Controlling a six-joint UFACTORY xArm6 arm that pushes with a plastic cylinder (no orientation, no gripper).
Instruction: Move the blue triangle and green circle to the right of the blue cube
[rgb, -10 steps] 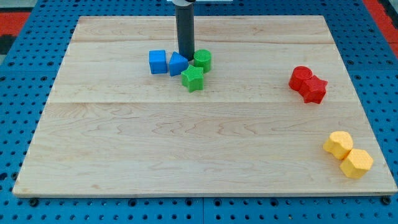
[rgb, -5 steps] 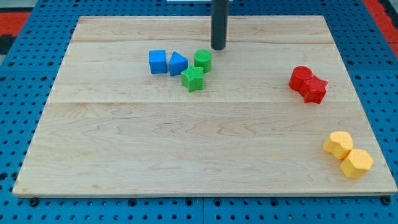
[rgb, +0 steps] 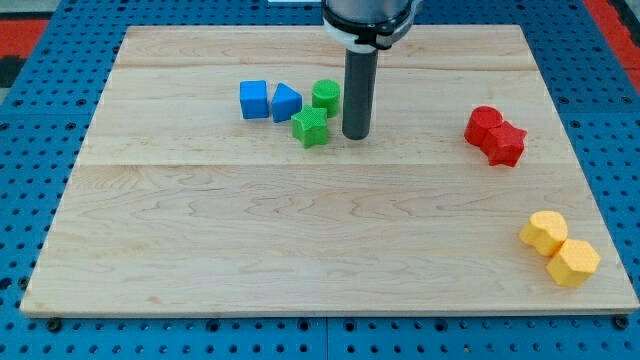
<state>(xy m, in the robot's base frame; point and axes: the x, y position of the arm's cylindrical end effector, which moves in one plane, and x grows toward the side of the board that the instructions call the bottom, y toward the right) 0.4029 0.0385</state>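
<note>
The blue cube (rgb: 254, 99) sits at the upper left of the wooden board. The blue triangle (rgb: 285, 102) lies just to its right, a small gap between them. The green circle (rgb: 325, 95) stands right of the triangle, close to it. A green star (rgb: 310, 128) lies just below and between the triangle and the circle. My tip (rgb: 356, 136) is on the board to the right of the green star and below right of the green circle, a short way from both.
Two red blocks (rgb: 494, 135) sit together at the view's right. Two yellow blocks (rgb: 558, 248) sit together at the lower right, near the board's edge (rgb: 330, 314). Blue pegboard surrounds the board.
My tip moved from between the triangle and the circle up and right, then down to the right of the green star. The blocks stay about where they were.
</note>
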